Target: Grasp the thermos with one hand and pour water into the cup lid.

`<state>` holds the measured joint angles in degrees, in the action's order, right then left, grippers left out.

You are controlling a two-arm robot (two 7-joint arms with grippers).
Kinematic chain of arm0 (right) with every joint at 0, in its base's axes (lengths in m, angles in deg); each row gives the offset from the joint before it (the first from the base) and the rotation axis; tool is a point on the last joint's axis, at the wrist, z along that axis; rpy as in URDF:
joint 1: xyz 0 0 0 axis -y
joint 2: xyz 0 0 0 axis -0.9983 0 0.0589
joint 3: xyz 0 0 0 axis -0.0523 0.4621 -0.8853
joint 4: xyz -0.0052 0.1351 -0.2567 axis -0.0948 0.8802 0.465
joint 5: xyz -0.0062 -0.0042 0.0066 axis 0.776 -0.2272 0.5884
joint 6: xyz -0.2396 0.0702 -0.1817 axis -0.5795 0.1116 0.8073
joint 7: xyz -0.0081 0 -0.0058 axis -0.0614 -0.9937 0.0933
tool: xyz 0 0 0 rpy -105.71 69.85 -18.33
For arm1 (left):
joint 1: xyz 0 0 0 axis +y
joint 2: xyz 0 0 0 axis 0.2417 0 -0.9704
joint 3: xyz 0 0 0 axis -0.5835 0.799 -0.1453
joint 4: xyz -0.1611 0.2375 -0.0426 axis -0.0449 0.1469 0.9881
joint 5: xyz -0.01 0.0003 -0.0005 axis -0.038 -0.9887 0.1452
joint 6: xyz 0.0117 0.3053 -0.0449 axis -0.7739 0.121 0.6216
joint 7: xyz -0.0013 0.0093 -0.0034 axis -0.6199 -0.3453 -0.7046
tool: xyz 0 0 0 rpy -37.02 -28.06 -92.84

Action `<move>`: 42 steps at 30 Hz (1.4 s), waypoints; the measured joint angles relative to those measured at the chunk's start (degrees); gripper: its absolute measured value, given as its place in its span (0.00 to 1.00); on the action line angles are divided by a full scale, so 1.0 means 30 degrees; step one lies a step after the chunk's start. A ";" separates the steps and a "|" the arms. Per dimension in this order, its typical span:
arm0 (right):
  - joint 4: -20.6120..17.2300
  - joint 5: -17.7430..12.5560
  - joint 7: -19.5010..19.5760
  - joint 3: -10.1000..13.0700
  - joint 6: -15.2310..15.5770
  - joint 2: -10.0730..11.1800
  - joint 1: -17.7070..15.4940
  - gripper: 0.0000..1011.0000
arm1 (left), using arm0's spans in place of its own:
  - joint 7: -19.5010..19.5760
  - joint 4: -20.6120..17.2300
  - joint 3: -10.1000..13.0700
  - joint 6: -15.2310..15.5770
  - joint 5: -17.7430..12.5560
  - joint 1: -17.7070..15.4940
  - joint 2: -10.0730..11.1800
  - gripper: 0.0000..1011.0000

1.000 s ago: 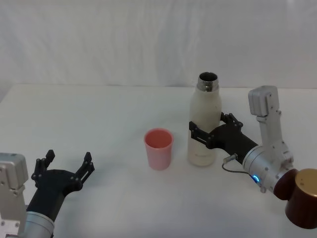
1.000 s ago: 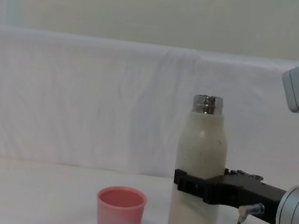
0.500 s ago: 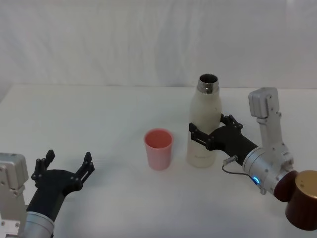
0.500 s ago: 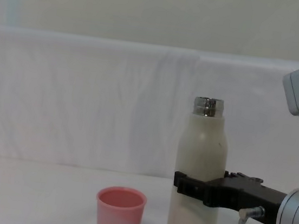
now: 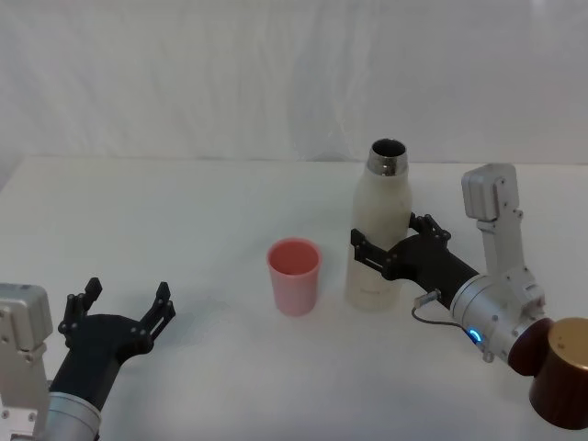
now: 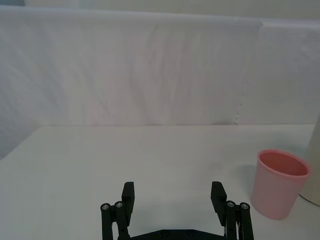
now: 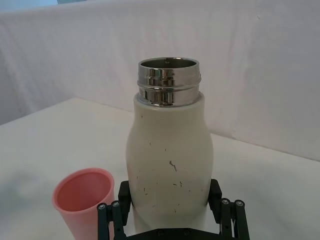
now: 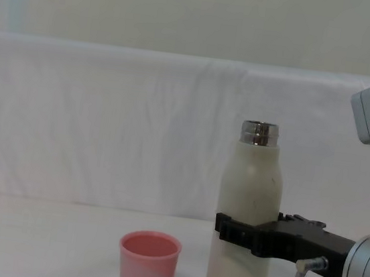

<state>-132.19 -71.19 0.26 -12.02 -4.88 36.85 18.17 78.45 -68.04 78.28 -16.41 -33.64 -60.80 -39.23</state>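
Thermos (image 5: 378,234) upright on the white table (image 5: 184,220), right of centre, steel neck open, cap off. Clamped around the middle by the right gripper (image 5: 390,254), one black finger on each side, arm reaching in from the right. Cup lid just to the left of the thermos, standing mouth up, apart from it. Left gripper (image 5: 118,315) low at the near left, well away from both, fingers spread wide and holding nothing. Brown cylinder (image 5: 562,369) at the near right edge.
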 joint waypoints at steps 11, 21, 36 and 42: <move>0.0001 0.0018 -0.0015 0.0008 0.0038 -0.0014 -0.0005 0.99 | 0.0001 0.0000 -0.0001 0.0000 0.0000 0.0000 -0.0001 0.99; 0.0001 0.0039 -0.0030 0.0026 0.0038 -0.0027 0.0001 0.99 | 0.0000 0.0000 -0.0001 0.0000 0.0000 0.0000 0.0000 0.99; -0.0335 0.0022 0.0042 -0.0036 0.0110 0.0213 -0.0191 0.99 | 0.0000 0.0000 0.0000 0.0000 0.0000 -0.0001 -0.0001 0.99; -0.0670 -0.0100 0.0162 -0.0033 0.0150 0.0456 -0.0507 0.99 | 0.0001 0.0000 -0.0001 0.0000 0.0000 0.0000 -0.0001 0.99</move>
<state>-134.20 -71.49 0.74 -12.12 -4.43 38.22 16.65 78.45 -68.04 78.27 -16.41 -33.64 -60.80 -39.23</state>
